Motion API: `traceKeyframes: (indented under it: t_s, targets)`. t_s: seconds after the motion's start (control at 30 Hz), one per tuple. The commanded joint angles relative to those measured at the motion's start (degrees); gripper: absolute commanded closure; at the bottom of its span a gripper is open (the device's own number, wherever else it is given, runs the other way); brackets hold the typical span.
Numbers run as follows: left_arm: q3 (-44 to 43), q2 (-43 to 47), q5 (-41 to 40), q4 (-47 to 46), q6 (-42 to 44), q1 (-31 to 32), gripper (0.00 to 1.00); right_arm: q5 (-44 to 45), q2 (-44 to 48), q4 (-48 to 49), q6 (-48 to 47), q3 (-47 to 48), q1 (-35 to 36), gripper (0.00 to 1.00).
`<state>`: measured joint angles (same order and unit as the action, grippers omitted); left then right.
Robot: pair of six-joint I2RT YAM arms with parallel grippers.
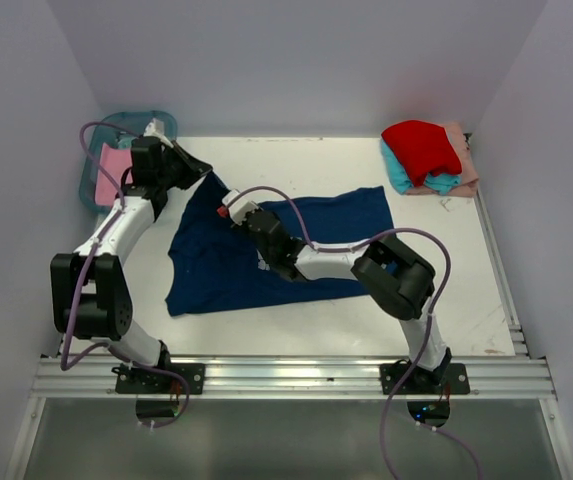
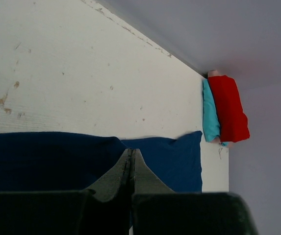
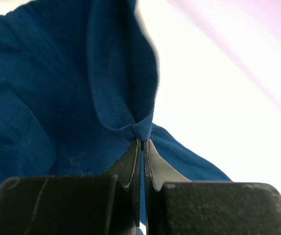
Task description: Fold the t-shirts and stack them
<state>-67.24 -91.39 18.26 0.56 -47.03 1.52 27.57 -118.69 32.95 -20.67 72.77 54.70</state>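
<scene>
Jaws on both arms are pressed shut on cloth: those of the left arm (image 1: 131, 220) pinch the far left corner of the navy shirt (image 1: 296, 250), which rises there in a small peak, and those of the right arm (image 1: 326, 262) clamp a fold of stitched edge nearby. The rest of the navy shirt lies spread and rumpled on the white surface (image 1: 296, 165). A folded stack (image 1: 428, 155), red over teal and peach, sits in the far right corner, and a pink shirt (image 1: 114, 170) rests in the teal bin (image 1: 156, 118) at far left. Expect thin, light, limp cloth that sags between your two holds and slides easily. Stitched hems, shoulder seams and corners look like your best holds; a pinch in mid-panel would likely bunch it.
</scene>
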Motion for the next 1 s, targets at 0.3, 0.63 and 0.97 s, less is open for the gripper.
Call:
traceKeyframes:
  t_s: [0.3,0.63,0.97]
  targets:
    - [15.2,20.0,-8.41,10.42,7.56,-0.55,1.0,3.54,10.15,2.03,2.38,-6.59,-0.12,1.0]
    - [24.87,30.04,-13.16,18.59,11.16,-0.55,1.0,0.03,11.29,-2.27,6.33,-9.23,-0.12,1.0]
    - [28.74,35.14,-13.78,23.96,12.92,-0.46,1.0,-5.07,12.61,-7.45,11.34,-11.95,0.15,1.0]
